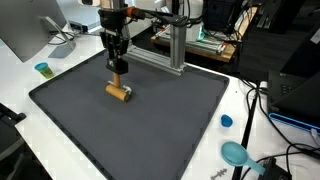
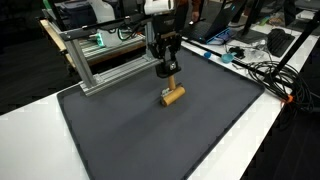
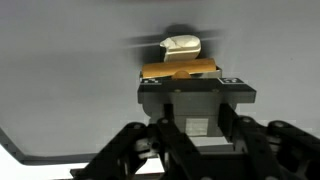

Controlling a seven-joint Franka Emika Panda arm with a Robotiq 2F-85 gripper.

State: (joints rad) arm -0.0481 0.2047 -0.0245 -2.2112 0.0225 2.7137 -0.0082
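Note:
My gripper [image 1: 118, 66] points straight down over the far left part of a dark grey mat [image 1: 150, 125]. It is shut on the upright handle of a small wooden mallet-like piece [image 1: 120, 92], whose cylinder head rests on or just above the mat. Both exterior views show this, with the gripper [image 2: 168, 68] and the wooden piece [image 2: 173, 96] near the mat's far side. In the wrist view the wooden piece [image 3: 180, 70] sits between the fingers with a separate pale lump [image 3: 182, 44] beyond it. The fingertips themselves are hidden by the gripper body.
An aluminium frame [image 1: 170, 45] stands just behind the mat, also seen in an exterior view [image 2: 95, 60]. A teal cup [image 1: 42, 69], a blue cap [image 1: 226, 121] and a teal scoop [image 1: 236, 153] sit on the white table. Cables [image 2: 265, 70] lie along one side.

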